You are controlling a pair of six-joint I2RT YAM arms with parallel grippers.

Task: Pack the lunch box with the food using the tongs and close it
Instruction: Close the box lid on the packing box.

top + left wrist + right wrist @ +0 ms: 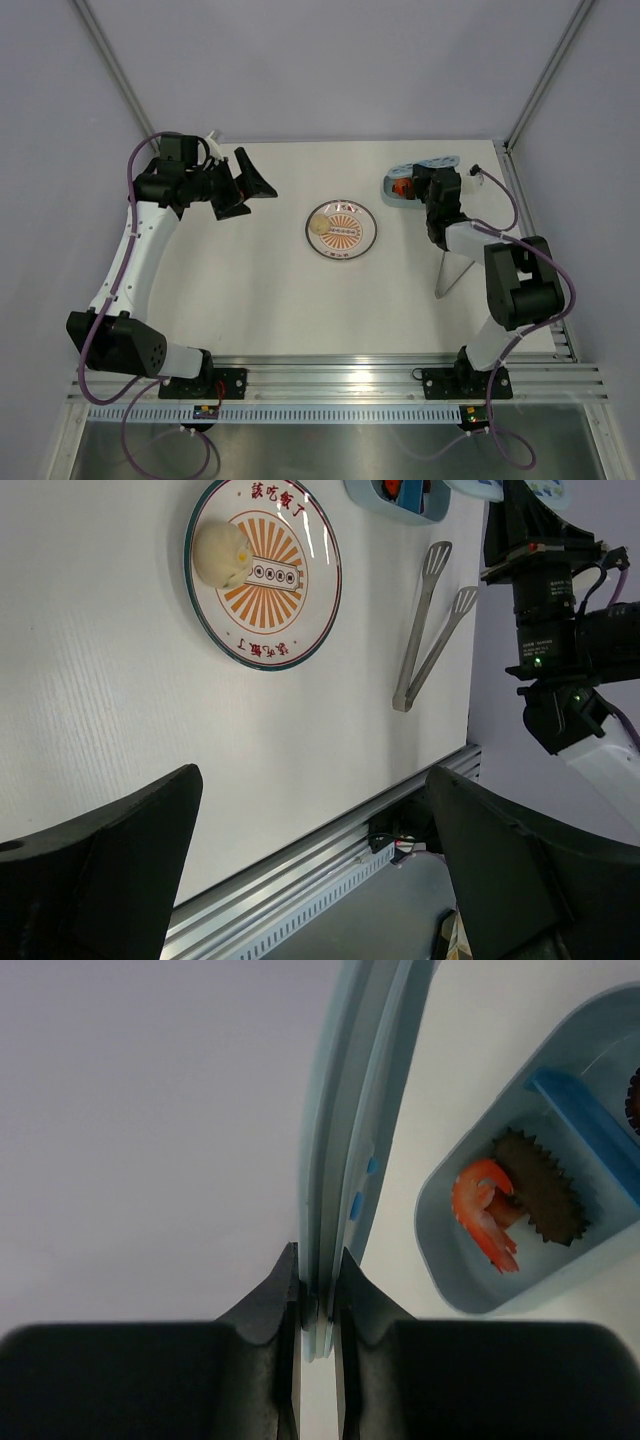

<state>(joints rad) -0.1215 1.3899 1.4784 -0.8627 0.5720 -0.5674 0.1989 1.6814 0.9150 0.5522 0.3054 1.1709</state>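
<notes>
**Task items**
- The lunch box (388,190) rests at the far right of the worktop (250,300), at 2 o'clock from the plate (358,242). It is uncovered.
- One end compartment holds a red-orange piece (485,1215) lying against a dark brown piece (545,1195). A blue divider (585,1120) closes off that compartment.
- The tongs (419,635) lie flat on the worktop at 4 o'clock from the plate, with nothing gripping them.

**Claws**
- The right claw (318,1285) is closed on the edge of the lid (350,1110). It holds the lid on edge, well above the lunch box and clear of its rim.
- The left claw (245,190) is fully open and holds nothing. It hangs above the worktop at 10 o'clock from the plate.

**Surroundings and obstructions**
- A pale bun (222,553) sits on the plate, near the rim.
- In the top view, the right arm (510,280) crosses above the tongs and hides their far half.
- The upright lid stands between the right wrist camera and the enclosure wall.
</notes>
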